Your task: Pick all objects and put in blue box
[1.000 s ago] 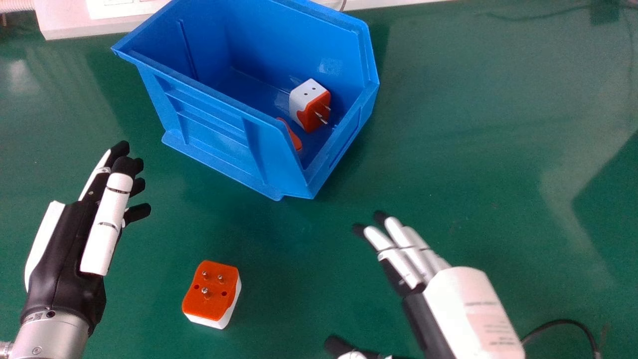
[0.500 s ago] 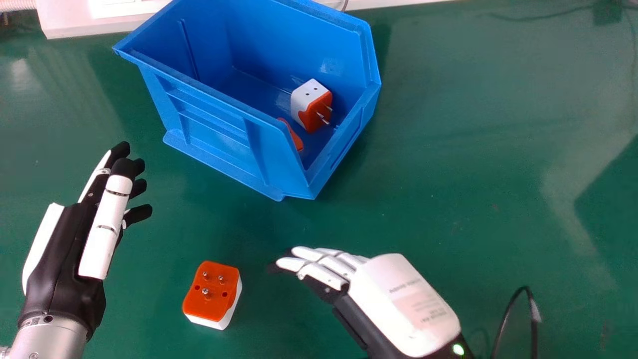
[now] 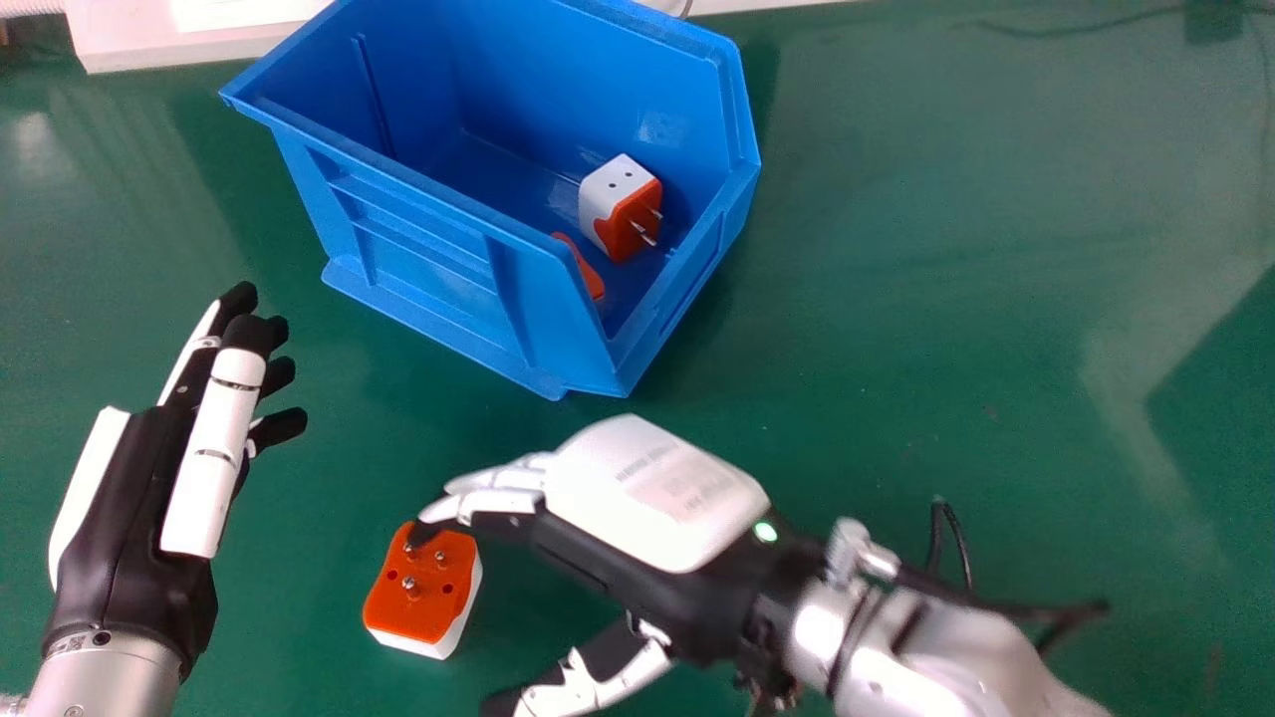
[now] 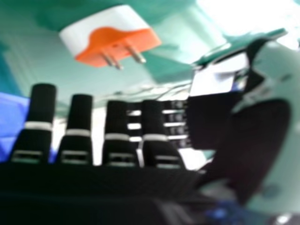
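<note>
Nearest is the right hand [image 3: 652, 488], palm down over the bench [image 3: 946, 329], its fingers extended and its thumb spread well apart from them, gripping nothing. In the head view the fingertips overlap the far edge of the loose plug adapter [image 3: 423, 588]; the right hand view shows a gap between them and it. The left hand [image 3: 115, 528] is at the left side of the head view, fingers nearly straight, holding nothing.

The adapter sits on the bench between the two hands, orange face up, three metal pins standing from it, white body beneath. It looks like hard moulded plastic: stiff, fairly light, unlikely to be crushed, but smooth enough to skid if only one side is pushed. The best hold is probably low across the white sides, fingers on one flank and thumb on the other, leaving the pins free; gripping by the pins would be narrow and insecure.

Beyond it stands the blue box [image 3: 428, 249], open upward. Inside are a white-and-orange adapter [image 3: 620, 209], pins sideways, and an orange piece [image 3: 586, 269] partly hidden by the near wall. The loose adapter seems the last one to lift in.
</note>
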You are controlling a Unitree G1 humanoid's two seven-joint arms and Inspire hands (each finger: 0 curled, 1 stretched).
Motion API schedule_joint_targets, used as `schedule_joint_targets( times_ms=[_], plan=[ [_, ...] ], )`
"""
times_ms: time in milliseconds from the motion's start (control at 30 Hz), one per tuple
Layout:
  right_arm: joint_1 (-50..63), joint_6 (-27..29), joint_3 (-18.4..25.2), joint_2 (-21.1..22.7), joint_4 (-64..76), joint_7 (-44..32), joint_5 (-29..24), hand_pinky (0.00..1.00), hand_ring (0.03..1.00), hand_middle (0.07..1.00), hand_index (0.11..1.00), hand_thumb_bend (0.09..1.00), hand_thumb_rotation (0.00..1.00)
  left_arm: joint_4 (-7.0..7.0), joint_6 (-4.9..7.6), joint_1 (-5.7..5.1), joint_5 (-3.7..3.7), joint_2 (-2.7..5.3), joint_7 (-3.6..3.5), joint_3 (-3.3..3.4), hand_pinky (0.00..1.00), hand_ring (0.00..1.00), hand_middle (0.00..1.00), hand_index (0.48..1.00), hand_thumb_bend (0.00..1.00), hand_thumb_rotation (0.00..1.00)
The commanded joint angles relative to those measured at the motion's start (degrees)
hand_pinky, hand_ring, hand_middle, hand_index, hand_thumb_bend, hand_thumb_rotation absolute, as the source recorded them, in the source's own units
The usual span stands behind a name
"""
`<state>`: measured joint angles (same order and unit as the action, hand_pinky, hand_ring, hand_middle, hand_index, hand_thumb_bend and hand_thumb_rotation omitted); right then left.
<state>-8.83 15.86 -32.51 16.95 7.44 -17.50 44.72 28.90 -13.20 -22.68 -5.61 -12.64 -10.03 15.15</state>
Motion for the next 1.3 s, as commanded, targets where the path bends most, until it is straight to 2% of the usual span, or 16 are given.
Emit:
schedule_joint_targets(
  times_ms=[0, 133, 300, 667, 800, 900, 1267],
  plan=[
    [-2.6, 1.3, -0.7, -0.9, -0.1, -0.5, -0.7, 0.68, 0.805, 0.838, 0.782, 0.422, 0.12, 1.84, 0.16, 0.06, -0.10, -0.09, 0.18, 0.14, 0.85, 0.92, 0.94, 0.962, 0.51, 1.00],
    [-9.3, -0.5, -3.0, -2.1, -1.2, -6.1, 1.1, 0.69, 0.816, 0.843, 0.779, 0.325, 0.05, 1.12, 0.88, 0.20, -0.24, -0.22, -0.02, 0.18, 0.85, 0.92, 0.94, 0.964, 0.51, 1.00],
    [-14.3, -1.1, -4.6, -2.7, -2.5, -10.0, 1.8, 0.72, 0.844, 0.863, 0.792, 0.294, 0.02, 0.96, 0.92, 0.43, -0.02, -0.15, 0.08, -0.13, 0.85, 0.92, 0.94, 0.965, 0.51, 1.00],
    [-23.9, 0.2, -7.8, -3.4, -7.0, -15.3, 3.8, 0.78, 0.896, 0.908, 0.828, 0.391, 0.00, 1.64, 0.43, 0.62, 0.59, -0.21, 0.39, -0.82, 0.85, 0.92, 0.94, 0.966, 0.52, 1.00],
    [-26.4, 2.4, -9.8, -3.5, -9.7, -14.7, 5.9, 0.82, 0.929, 0.938, 0.853, 0.482, 0.09, 2.03, 0.24, 0.52, 1.03, -0.23, 0.54, -1.14, 0.85, 0.92, 0.94, 0.966, 0.52, 1.00],
    [-27.7, 3.8, -10.6, -3.8, -11.5, -14.3, 6.5, 0.84, 0.940, 0.947, 0.861, 0.517, 0.12, 2.38, 0.11, 0.33, 1.36, -0.17, 0.61, -1.32, 0.85, 0.92, 0.94, 0.966, 0.52, 1.00],
    [-29.1, 5.5, -11.4, -5.9, -16.9, -11.7, 7.7, 0.83, 0.934, 0.947, 0.837, 0.581, 0.09, 4.59, -1.78, 0.04, 2.10, 0.08, 1.15, -2.28, 0.86, 0.92, 0.94, 0.966, 0.51, 1.00]
  ],
)
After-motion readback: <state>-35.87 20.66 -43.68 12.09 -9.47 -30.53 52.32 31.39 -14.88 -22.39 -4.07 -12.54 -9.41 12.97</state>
